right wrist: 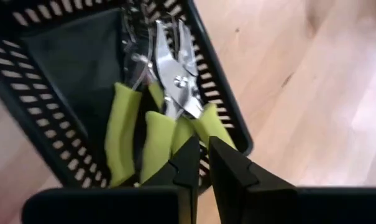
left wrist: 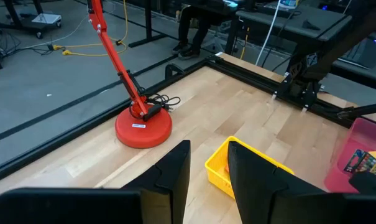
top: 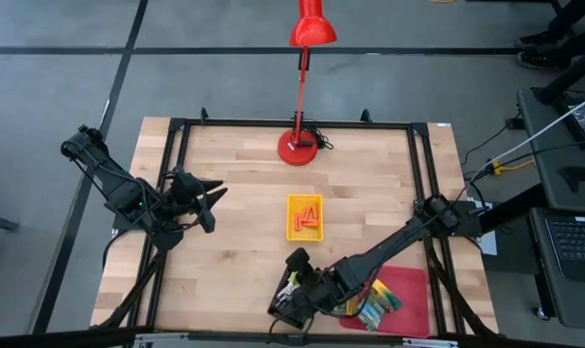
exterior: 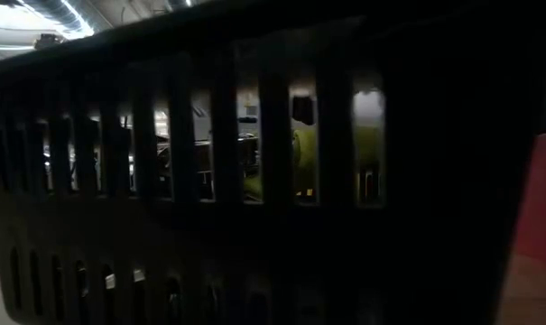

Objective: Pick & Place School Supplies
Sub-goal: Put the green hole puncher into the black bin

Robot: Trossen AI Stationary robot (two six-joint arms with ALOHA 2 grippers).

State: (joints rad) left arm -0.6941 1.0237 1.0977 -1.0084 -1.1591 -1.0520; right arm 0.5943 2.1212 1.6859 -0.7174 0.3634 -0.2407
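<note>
Two small pliers with yellow-green handles lie inside the black slotted tray near the table's near edge. My right gripper hovers just above that tray's rim; its fingers stand a narrow gap apart with nothing between them. In the low view the tray wall fills the picture, and the pliers show as yellow-green through its slots. Short orange sticks lie in the yellow tray. Yellow-green printed boxes lie in the red tray. My left gripper waits open at the table's left.
A red desk lamp stands with its base near the table's far edge, its stem reaching beyond it. A black frame rail runs around the tabletop. Bare wood lies between the left gripper and the lamp. The yellow tray sits just ahead of the left gripper.
</note>
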